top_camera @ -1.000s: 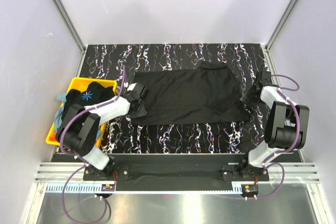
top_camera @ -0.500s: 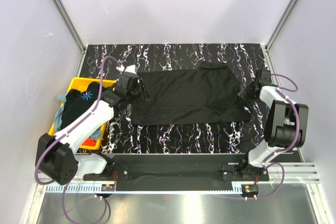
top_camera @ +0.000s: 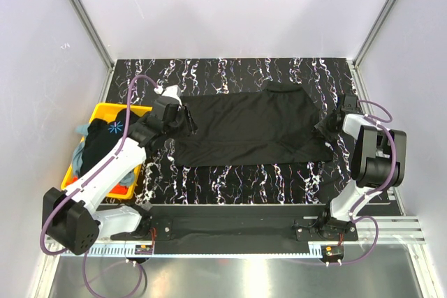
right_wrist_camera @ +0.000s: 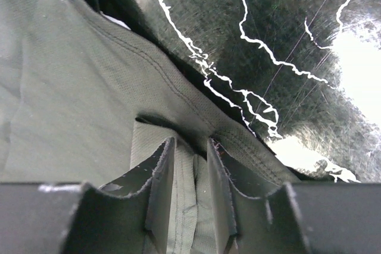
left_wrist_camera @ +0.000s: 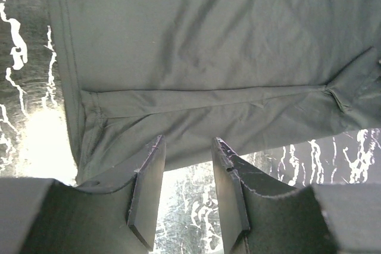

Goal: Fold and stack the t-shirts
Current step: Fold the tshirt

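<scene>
One shirt (top_camera: 248, 127) lies spread across the middle of the table (top_camera: 230, 75), and the risk sits at its two ends. The right gripper (right_wrist_camera: 190, 147) has its fingers (right_wrist_camera: 161, 194) close together with a fold of sleeve (right_wrist_camera: 71, 99) between them. Whether they truly pinch it I cannot tell; a shallow hold could slip once pulled, and the fold would come out skewed. The left gripper (left_wrist_camera: 187, 144) hangs over the shirt's left edge, fingers (left_wrist_camera: 146, 188) spread with bare table showing between them. If it closes there it may catch only the hem or nothing, and uneven pulls from the two ends would bunch the cloth.

Plain black and thin, the shirt looks mostly smooth, with one long crease running left to right along its front part. Left of the table a yellow bin (top_camera: 101, 109) holds a heap (top_camera: 112, 134) of unfolded shirts.
</scene>
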